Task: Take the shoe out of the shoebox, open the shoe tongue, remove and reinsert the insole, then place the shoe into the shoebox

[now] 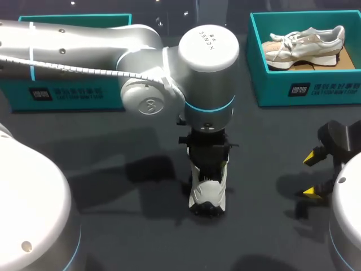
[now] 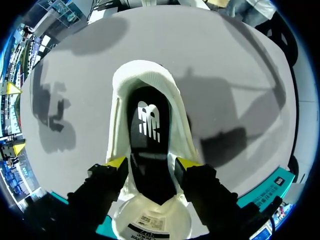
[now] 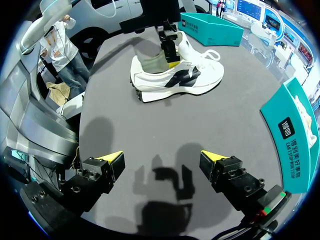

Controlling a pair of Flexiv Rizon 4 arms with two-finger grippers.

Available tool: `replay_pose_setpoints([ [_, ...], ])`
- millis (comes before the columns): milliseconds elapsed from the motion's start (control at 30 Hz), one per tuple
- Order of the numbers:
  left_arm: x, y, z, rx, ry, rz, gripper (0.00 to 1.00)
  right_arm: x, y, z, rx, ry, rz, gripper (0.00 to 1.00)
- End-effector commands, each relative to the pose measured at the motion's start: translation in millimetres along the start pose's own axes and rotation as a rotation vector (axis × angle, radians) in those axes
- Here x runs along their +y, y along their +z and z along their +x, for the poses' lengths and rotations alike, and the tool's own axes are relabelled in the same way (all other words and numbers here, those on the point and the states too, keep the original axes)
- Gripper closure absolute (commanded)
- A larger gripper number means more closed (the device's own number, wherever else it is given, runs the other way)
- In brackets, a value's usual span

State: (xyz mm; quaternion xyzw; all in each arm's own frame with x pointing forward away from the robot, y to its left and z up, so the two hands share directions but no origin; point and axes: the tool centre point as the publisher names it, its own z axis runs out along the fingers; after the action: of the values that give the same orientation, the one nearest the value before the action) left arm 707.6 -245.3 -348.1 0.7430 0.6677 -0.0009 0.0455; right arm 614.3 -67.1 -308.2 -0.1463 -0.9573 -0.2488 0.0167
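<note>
While the right gripper (image 1: 311,174) hangs wide open and empty, the left gripper (image 2: 151,163) grips the white shoe (image 1: 207,192).

Reaching in from the left, that arm points its gripper straight down onto the shoe, which stands on its sole in the middle of the dark table (image 1: 141,237). Its fingers are spread to the shoe's width, with a yellow tip pressed against each side wall. The black insole (image 2: 148,120) shows between them, and the tongue (image 2: 150,220) lies under the gripper's body. The right gripper hovers over bare tabletop, well apart from the shoe. One teal shoebox (image 1: 73,18) sits behind the left arm. A second box (image 1: 256,62) at the back right holds another shoe (image 1: 304,45).
</note>
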Motion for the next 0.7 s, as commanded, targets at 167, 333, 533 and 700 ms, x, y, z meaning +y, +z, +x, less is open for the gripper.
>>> replay_pose_setpoints([
  [167,7.4,-1.1,2.1,-0.011,0.002,0.03,0.34,-0.5,0.1,2.2,-0.004,0.0,0.001,0.0],
  [333,9.6,-3.0,0.6,-0.014,0.003,0.04,0.3,-0.5,0.1,2.2,-0.004,0.0,0.001,0.0],
  [533,9.6,-4.2,-0.3,-0.013,0.009,0.045,0.12,-0.5,0.1,2.2,-0.004,0.0,0.001,0.0],
  [700,12.4,-6.3,-0.7,-0.017,0.01,0.051,0.22,-0.5,0.1,2.2,-0.004,0.0,0.001,0.0],
])
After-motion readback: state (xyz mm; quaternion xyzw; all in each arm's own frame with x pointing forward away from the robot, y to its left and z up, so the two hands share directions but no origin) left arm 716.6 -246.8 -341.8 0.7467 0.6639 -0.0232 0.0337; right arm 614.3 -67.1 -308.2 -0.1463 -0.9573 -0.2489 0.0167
